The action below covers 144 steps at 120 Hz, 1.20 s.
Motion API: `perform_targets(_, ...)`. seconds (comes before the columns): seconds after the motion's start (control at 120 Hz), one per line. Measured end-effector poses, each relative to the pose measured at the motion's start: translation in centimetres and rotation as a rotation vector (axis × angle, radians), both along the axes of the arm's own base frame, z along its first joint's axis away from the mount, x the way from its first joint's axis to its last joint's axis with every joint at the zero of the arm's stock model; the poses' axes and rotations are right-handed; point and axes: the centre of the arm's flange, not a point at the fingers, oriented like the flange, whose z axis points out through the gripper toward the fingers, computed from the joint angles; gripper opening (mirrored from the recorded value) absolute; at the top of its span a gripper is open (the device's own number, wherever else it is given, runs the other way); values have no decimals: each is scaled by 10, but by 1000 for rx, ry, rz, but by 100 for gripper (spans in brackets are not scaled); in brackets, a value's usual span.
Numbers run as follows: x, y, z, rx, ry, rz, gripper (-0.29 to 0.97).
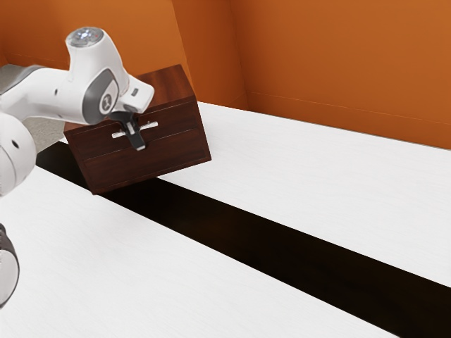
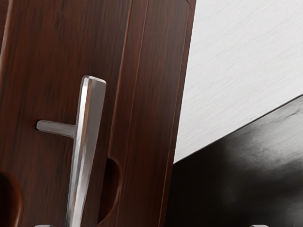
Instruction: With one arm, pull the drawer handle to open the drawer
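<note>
Gripper (image 1: 135, 135): sits on the bar handle (image 1: 149, 126) of the upper drawer, black tip crossing the bar near its middle. Opening cannot be read from either view, so grasp is unconfirmed.

Handle: the wrist view has the bar (image 2: 85, 151) close under the hand. It is a slim, bright metal bar standing off the wood on a short post (image 2: 54, 127), with a rounded recess (image 2: 111, 189) cut in the wood behind it.

Judgement on handling: the bar looks rigid and polished, so probably slippery. Best hold is across the bar at mid-length, between the posts, so the pull stays square and the drawer does not rack. Sliding resistance unknown. The drawer itself is likely light.

Upper drawer (image 1: 176, 120): front looks flush with the lower drawer (image 1: 148, 163) at its 6 o'clock. Not visibly drawn out, so the pull is judged not yet done.

Cabinet (image 1: 169, 81): dark wood, two drawers, at 10 o'clock in the exterior view, sitting askew to the table edge.

Surroundings: white table (image 1: 317, 176) spreads toward 3 o'clock. A dark strip (image 1: 282, 246) runs from under the cabinet toward 4 o'clock. An orange wall (image 1: 338, 49) is at 12 o'clock.
</note>
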Motion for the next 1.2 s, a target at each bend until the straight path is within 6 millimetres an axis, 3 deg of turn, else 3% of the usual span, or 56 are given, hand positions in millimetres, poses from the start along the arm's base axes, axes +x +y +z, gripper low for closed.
perform_targets(0.667, 6, -1, -9, 2, -1, -14, 52)
perform_targets(0.975, 5, 0, -10, -4, 0, -12, 33)
perform_targets(1.2, 1, -1, -4, -8, 4, -9, 11)
